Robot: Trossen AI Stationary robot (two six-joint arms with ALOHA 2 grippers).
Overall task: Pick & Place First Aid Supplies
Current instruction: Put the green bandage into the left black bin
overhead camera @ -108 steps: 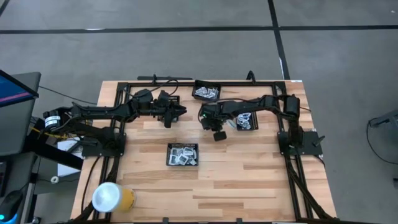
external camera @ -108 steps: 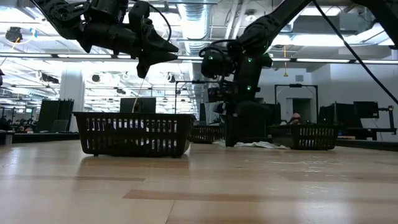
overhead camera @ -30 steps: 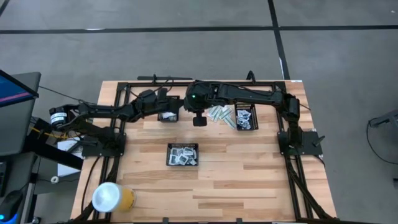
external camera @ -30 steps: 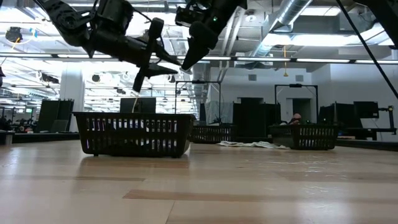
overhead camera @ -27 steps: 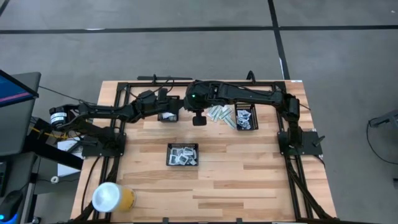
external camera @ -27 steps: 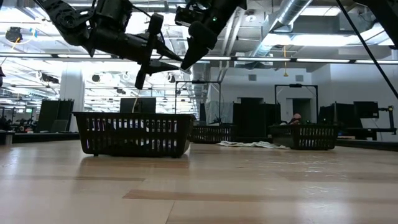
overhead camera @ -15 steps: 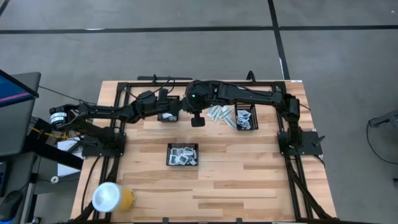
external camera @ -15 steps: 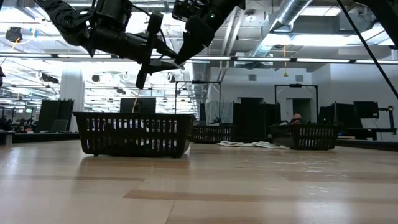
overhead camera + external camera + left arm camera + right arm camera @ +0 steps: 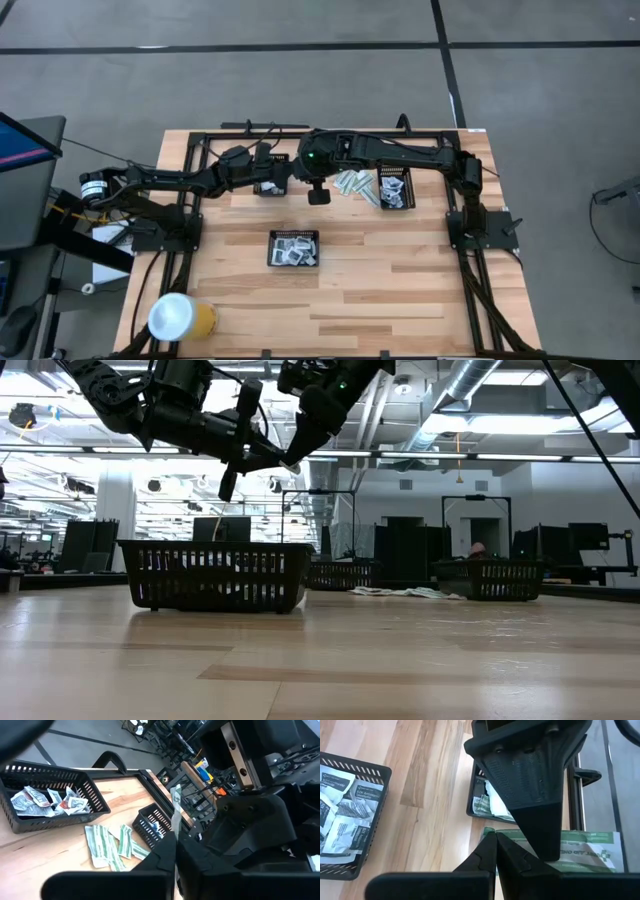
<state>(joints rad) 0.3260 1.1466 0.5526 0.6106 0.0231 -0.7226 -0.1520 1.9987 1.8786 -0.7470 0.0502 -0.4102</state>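
A slim pale green-white strip (image 9: 580, 849) hangs in the air above the table's far middle, and both grippers are shut on it. My left gripper (image 9: 291, 176) reaches in level from the table's left. My right gripper (image 9: 301, 172) slants down from the right, and the two meet tip to tip (image 9: 287, 460). The left wrist view shows the strip (image 9: 176, 802) edge-on. More strips (image 9: 350, 182) lie loose on the table. White sachets fill the near black tray (image 9: 294, 248). My left gripper pinches the strip between its two fingers, and one finger (image 9: 535, 795) lies across the strip's flat face (image 9: 567, 851), close to the other gripper. The fingers come in level from the table's left. The strip is clear of the table. My right gripper pinches the strip's end (image 9: 490, 834) between its two fingers (image 9: 485, 857). It comes at the strip slanting down from the table's right. The rest of the strip sticks out sideways past my left gripper's finger, lifted clear above the table.
Below the grippers stands a black tray (image 9: 487, 805) holding strips. Another tray (image 9: 397, 188) stands at the far right, and one with sachets (image 9: 45, 802) at the far edge. A yellow-and-white cup (image 9: 180, 318) sits at the near left corner. A black frame (image 9: 190, 140) borders the table.
My left gripper has shut its fingers on the strip that my right gripper holds. My right gripper has lifted the strip up above the far middle of the table, and my left gripper has stayed near its place.
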